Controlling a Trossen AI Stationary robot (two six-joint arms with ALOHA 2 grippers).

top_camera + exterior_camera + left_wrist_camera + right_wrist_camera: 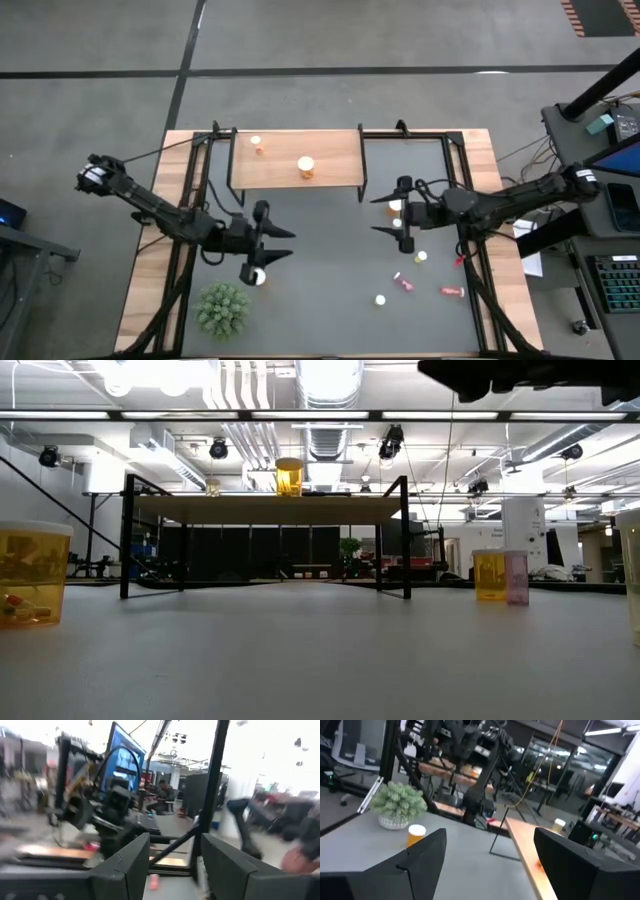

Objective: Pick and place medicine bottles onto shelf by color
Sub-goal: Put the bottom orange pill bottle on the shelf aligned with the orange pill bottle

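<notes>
Seen from above, a grey counter (330, 320) with wooden edges fills the middle of the frame. A light-brown wooden shelf (330, 170) on thin black legs stands at the upper centre of it. Two orange bottles sit on the shelf: a small one (257, 144) at its upper left and a larger one (306, 167) near its middle.

The left gripper (283, 243) reaches in from the left edge to the centre left, its fingers spread and holding nothing. An orange bottle (259, 277) with a white cap stands just below it, and a green spiky plant (222, 306) sits at the lower left.

The right gripper (378, 215) comes in from the right edge to just right of centre, below the shelf's right end. Its fingers are also spread and empty. A bottle (396, 206) stands beside the arm there, partly hidden.

More bottles are scattered in the lower right (all well apart from the shelf): a yellow one (421, 257), a white-capped one (380, 299), and two pink ones lying on their sides (404, 284) (452, 292).

From counter height, the larger bottle on the shelf looks yellow-orange.
</notes>
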